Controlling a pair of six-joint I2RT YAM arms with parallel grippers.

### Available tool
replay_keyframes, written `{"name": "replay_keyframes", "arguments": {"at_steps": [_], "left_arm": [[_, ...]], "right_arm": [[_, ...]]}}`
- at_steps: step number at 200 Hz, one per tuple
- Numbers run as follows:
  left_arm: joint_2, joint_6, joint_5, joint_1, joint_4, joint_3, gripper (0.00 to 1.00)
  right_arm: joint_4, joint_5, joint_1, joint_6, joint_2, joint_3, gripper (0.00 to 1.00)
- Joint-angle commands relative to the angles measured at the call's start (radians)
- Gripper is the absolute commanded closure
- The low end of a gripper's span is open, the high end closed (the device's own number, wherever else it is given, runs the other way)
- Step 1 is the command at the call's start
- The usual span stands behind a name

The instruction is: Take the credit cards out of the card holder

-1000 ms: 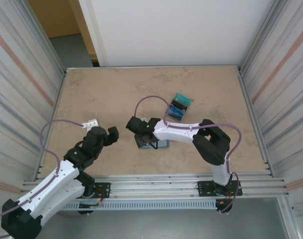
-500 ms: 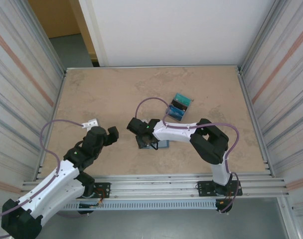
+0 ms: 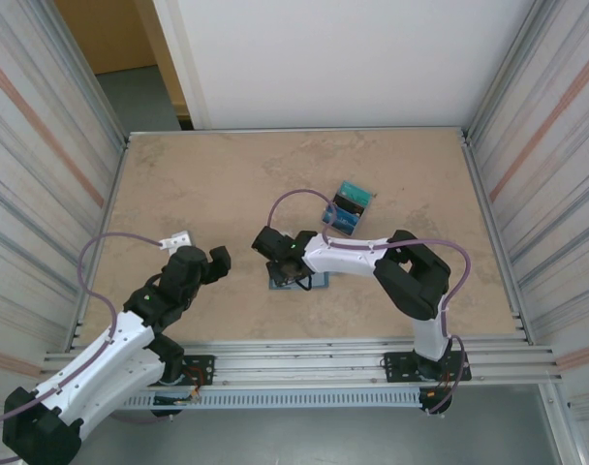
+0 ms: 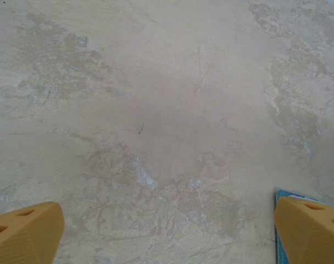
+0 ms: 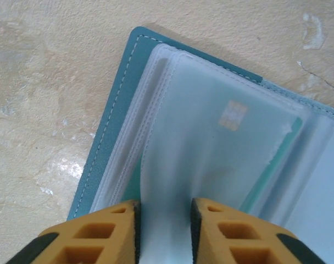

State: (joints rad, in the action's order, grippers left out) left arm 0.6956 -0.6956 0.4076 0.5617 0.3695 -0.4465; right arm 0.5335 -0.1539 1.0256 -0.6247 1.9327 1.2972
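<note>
Desk: the beige, mottled desk (image 3: 207,184) stands between ribbed side panels; we give every place below relative to the card holder (image 5: 109,126).
Holder: it lies open and flat near the middle of the desk, teal stitched border outward, with frosted leaves fanned across it.
Credit cards: a teal, black and blue pile of credit cards (image 3: 351,206) lies beyond the holder, on its far right and well apart from it. We judge one card remains inside, since a gold chip (image 5: 233,114) shows through a clear sleeve (image 5: 211,165).
Right pincer: the right pincer (image 5: 164,220) stands directly over the holder with its jaws narrow, pinching the near end of the clear sleeve, which buckles between the fingers.
Left pincer: the left pincer (image 3: 212,262) is spread wide and holds nothing, well to the left of the holder.
Key relation: the chip lies just ahead of the right fingertips and slightly to their right. The card's long axis appears to run parallel to the holder's edges, though the frosting blurs its edges.
Nearer arm: we judge the right arm far nearer, so the extraction falls to it.
</note>
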Motion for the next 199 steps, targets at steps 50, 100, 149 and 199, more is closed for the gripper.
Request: {"name": "replay_keyframes", "arguments": {"at_steps": [50,100,149,199], "left_arm": [[0.006,0.043,-0.012,-0.007,0.000,-0.051,0.01],[0.026,0.067,-0.023,-0.007,-0.003,-0.079,0.01],[0.059,0.081,-0.049,-0.002,-0.023,-0.087,0.01],[0.134,0.116,-0.037,0.055,-0.043,-0.120,0.01]], "right_arm": [[0.048,-0.035,-0.007,-0.029,-0.063,-0.030,0.70],[0.068,-0.063,-0.024,-0.047,-0.096,-0.051,0.66],[0.085,-0.101,-0.048,-0.068,-0.142,-0.093,0.57],[0.079,-0.119,-0.078,-0.096,-0.188,-0.152,0.57]]}}
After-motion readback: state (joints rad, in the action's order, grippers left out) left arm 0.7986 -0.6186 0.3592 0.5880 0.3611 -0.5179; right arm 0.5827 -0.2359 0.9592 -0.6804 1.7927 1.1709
